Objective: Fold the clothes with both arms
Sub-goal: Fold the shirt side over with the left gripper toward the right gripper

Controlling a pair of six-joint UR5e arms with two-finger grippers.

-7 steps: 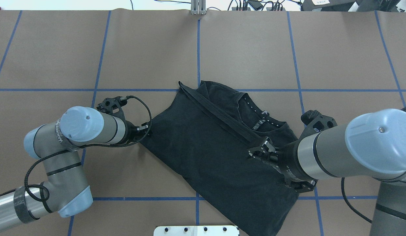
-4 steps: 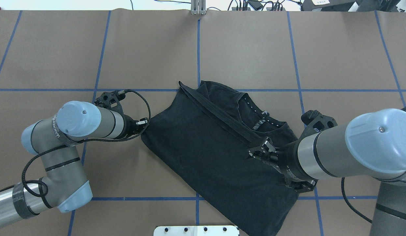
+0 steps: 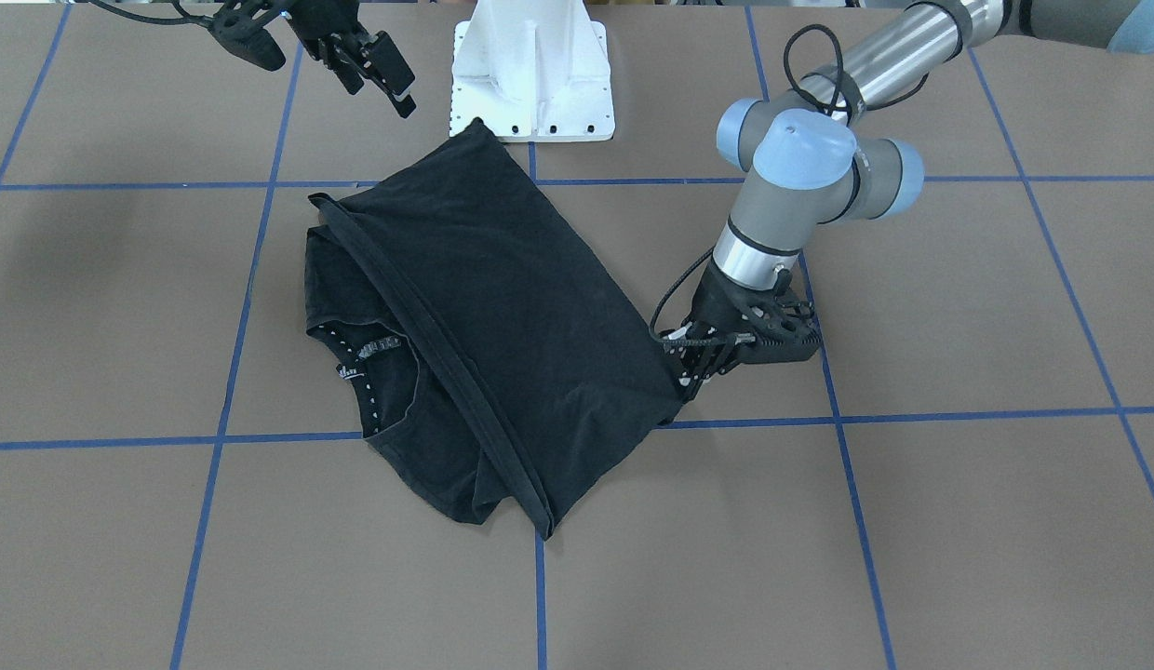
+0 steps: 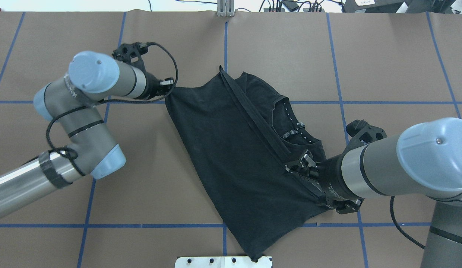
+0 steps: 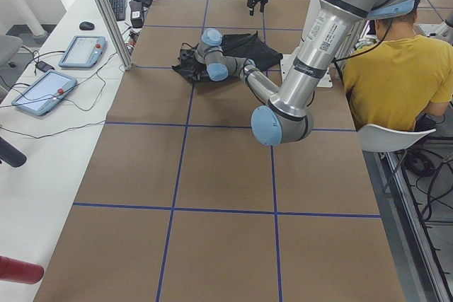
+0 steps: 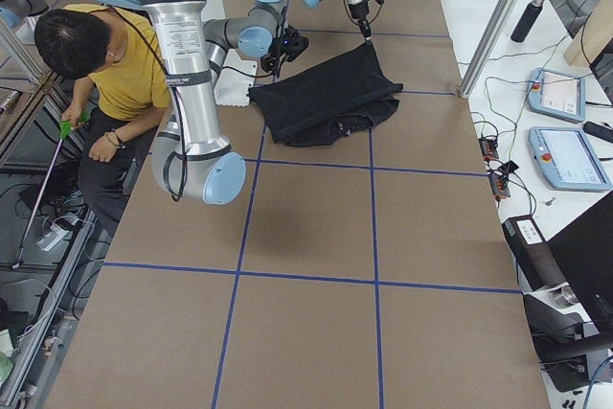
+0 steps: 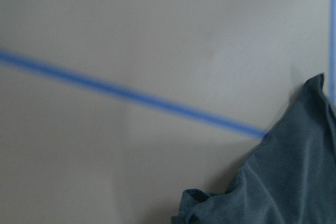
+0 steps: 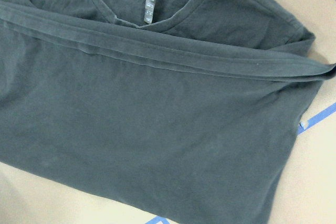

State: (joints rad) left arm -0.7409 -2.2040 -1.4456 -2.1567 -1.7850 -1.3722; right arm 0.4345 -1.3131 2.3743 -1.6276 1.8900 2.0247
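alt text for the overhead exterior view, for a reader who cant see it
A black T-shirt lies folded and slanted on a brown table gridded with blue tape. The left gripper pinches its far left corner, while the right gripper is open above the shirt's right side by the collar.

Black T-shirt (image 4: 231, 149), blue-gridded brown table (image 4: 290, 56)

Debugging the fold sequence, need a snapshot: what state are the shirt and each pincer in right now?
T-shirt: folded over on itself, lying on the table, collar and hem band showing, one corner pulled taut.
Left pincer: shut on that corner of the T-shirt, raised above the table.
Right pincer: open, raised above the T-shirt, holding nothing.
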